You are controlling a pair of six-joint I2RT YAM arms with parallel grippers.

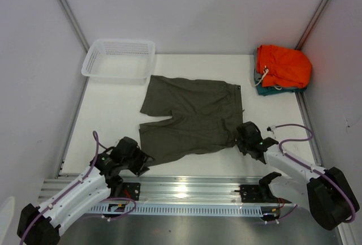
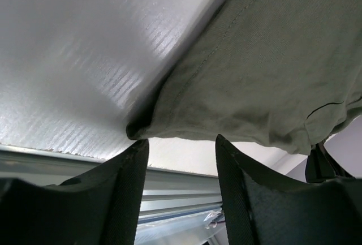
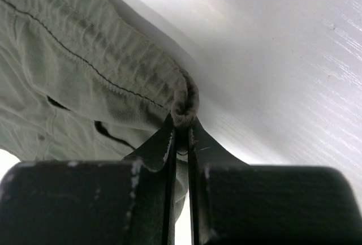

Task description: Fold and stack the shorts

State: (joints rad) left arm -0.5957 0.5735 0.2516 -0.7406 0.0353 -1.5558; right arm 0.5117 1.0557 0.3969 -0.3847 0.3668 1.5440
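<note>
The olive-green shorts [image 1: 189,115] lie spread flat on the white table, waistband to the right and both legs pointing left. My left gripper [image 1: 141,163] sits at the near-left leg's hem corner. In the left wrist view its jaws [image 2: 180,140] stand apart, with the hem corner of the shorts [image 2: 266,58] just beyond the fingertips and table and aluminium rail between them. My right gripper [image 1: 243,137] is at the near end of the waistband. The right wrist view shows it [image 3: 182,123] pinched shut on the gathered waistband edge of the shorts [image 3: 85,69].
A white mesh basket [image 1: 120,58] stands at the back left. Folded orange shorts [image 1: 283,67] rest on a teal garment [image 1: 266,91] at the back right. An aluminium rail [image 1: 186,191] runs along the near edge, just behind both grippers.
</note>
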